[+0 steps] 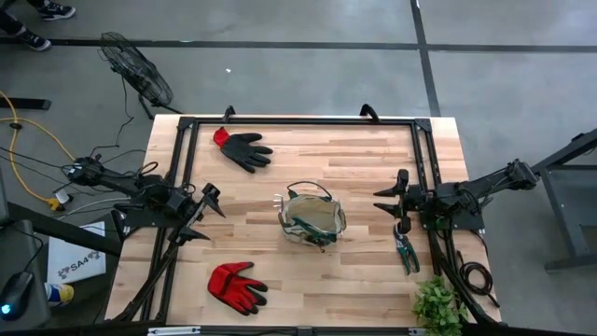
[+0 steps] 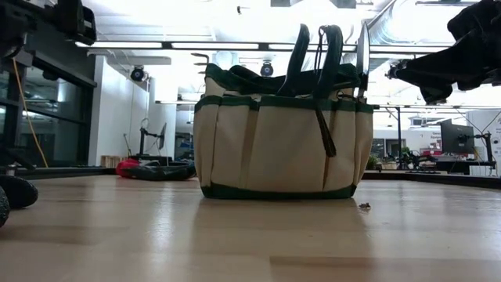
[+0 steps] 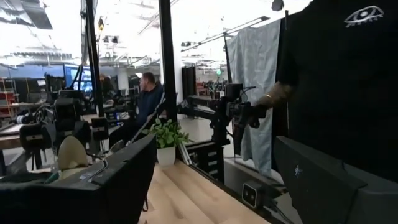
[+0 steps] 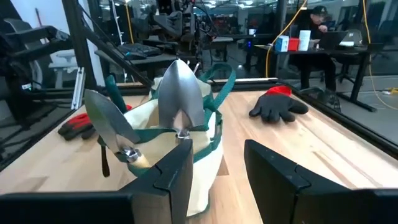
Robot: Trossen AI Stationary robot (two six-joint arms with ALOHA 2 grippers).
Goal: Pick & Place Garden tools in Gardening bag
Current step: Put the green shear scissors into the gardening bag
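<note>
The tan gardening bag with its dark green rim stands upright on the table's middle; it also shows in the low view. Two silver trowels stand in it with blades up. Green-handled pruners lie flat by the right edge. A black-and-red glove lies at the far left, also showing in the right wrist view. A red glove lies near the front edge. My left gripper is open and empty left of the bag. My right gripper is open and empty right of the bag, facing it.
A leafy green plant stands at the near right corner, just in front of the pruners. A black frame rail runs along the table's far edge and down both sides. A person in a black shirt stands beyond the table's front edge.
</note>
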